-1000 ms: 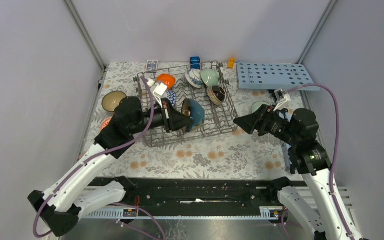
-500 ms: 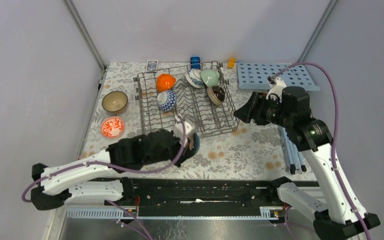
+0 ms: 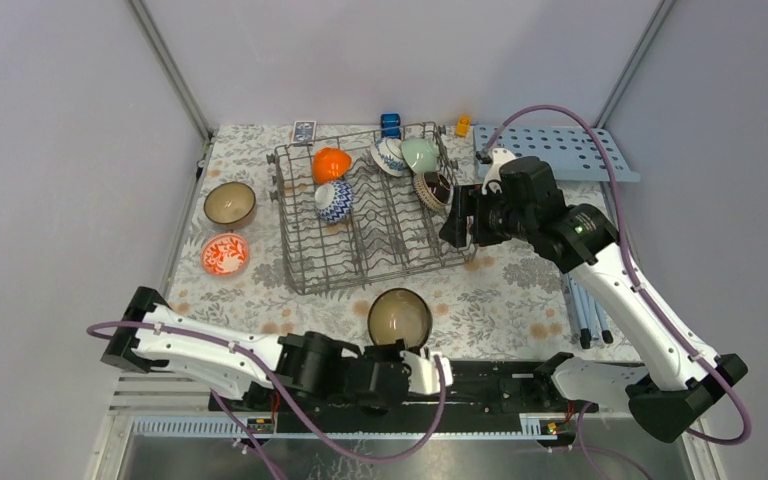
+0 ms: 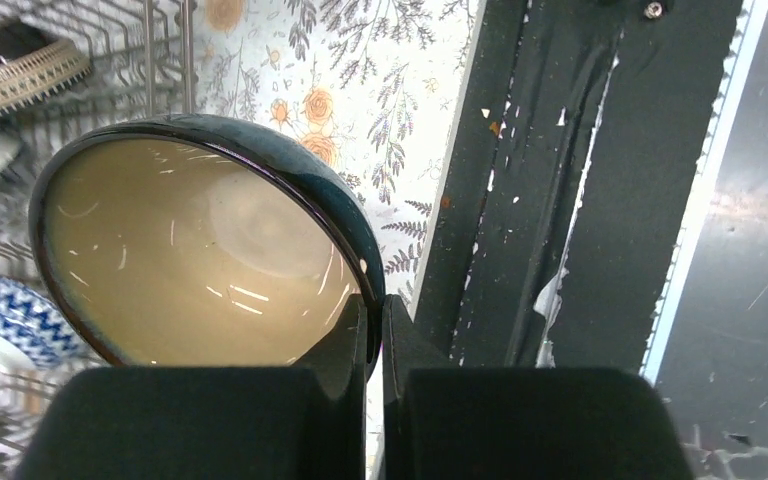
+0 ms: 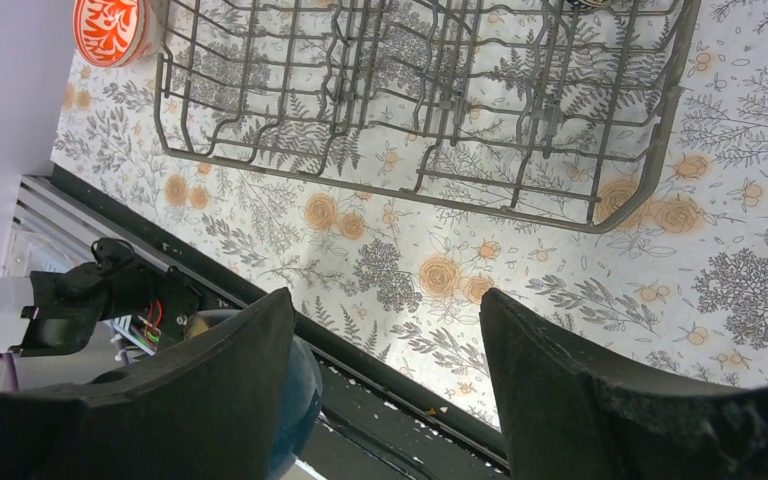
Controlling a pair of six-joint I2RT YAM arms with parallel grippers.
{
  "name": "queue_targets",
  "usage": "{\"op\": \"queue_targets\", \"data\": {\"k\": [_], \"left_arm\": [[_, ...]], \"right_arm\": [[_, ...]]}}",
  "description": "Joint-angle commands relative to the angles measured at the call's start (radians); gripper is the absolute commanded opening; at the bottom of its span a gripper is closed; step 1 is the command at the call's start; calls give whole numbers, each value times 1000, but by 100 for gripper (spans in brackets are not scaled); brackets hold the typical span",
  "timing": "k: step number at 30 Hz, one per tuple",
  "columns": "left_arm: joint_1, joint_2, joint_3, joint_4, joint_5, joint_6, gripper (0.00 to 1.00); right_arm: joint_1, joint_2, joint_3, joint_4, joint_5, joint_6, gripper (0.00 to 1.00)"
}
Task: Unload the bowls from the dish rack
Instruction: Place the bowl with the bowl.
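The left gripper (image 3: 398, 351) was closed tight on the rim of the dark blue bowl (image 3: 400, 316), at the near edge of the table (image 3: 520, 300), in front of the dish rack (image 3: 400, 228). The right gripper (image 3: 457, 214) had its jaws wide apart and held nothing, just beside the right side of the rack. The orange bowl (image 3: 331, 163) and the pale green bowl (image 3: 421, 153) stood in the far half of the rack. The red-and-white bowl (image 3: 225, 253) sat near the left edge.

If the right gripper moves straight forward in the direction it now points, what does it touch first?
Most likely the flower-printed tablecloth in front of the grey wire dish rack: the right wrist view shows cloth between the fingers of the open right gripper. Depth is uncertain.
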Motion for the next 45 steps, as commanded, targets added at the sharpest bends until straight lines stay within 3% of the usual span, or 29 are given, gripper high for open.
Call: {"op": "queue_targets", "data": {"k": [1, 5, 10, 16, 25, 36, 41, 45], "left_arm": [[-72, -1, -15, 95, -106, 197, 0], [-127, 36, -69, 92, -100, 291, 0], [-142, 46, -106, 97, -46, 368, 0], [-152, 31, -153, 138, -17, 446, 0], [-198, 49, -180, 180, -105, 471, 0], [-229, 61, -189, 189, -73, 463, 0], [-229, 56, -193, 189, -44, 461, 0], [-228, 56, -197, 186, -30, 458, 0]], "right_arm": [[22, 3, 27, 22, 8, -31, 76], [41, 6, 12, 47, -75, -35, 76], [83, -11, 23, 5, -66, -64, 74], [276, 14, -25, -65, 101, -55, 72], [511, 23, -209, 26, 232, 58, 67], [603, 54, -228, 3, 347, 84, 59], [648, 45, -226, 18, 352, 81, 65], [674, 44, -238, 19, 367, 81, 64]]}}
